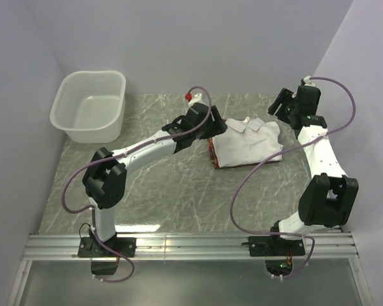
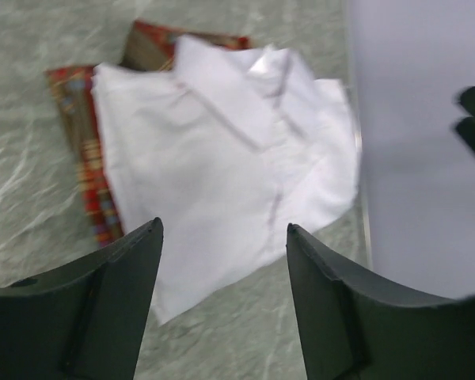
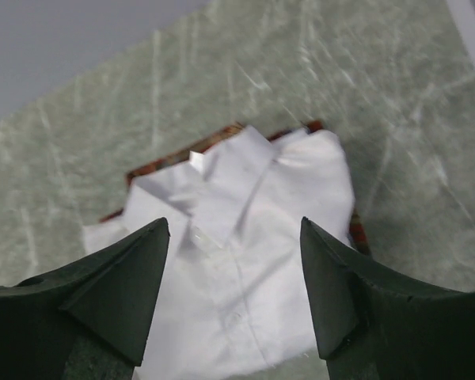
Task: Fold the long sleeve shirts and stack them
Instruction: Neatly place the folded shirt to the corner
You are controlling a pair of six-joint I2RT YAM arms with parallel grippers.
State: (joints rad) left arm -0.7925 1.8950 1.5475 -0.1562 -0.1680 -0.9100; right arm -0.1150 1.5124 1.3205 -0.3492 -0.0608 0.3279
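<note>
White links on our left arm (image 1: pixel 150 146) and right arm (image 1: pixel 320 153), black joint housings, purple cables (image 1: pixel 233 197) looping off both, and dark wedge fingers (image 2: pixel 111 309) on the left tool (image 2: pixel 223 229).

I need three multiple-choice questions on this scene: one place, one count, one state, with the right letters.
1. Where does the white shirt lie relative to the plaid shirt? A beside it B on it C under it
2. How many shirts are stacked? A one B two C three
3. The left fingers are: A open, empty B shut on a sleeve C shut, empty
Answers: 1 B, plaid edges peek out beneath; 2 B, one white, one plaid; 3 A, wide gap, nothing between.
</note>
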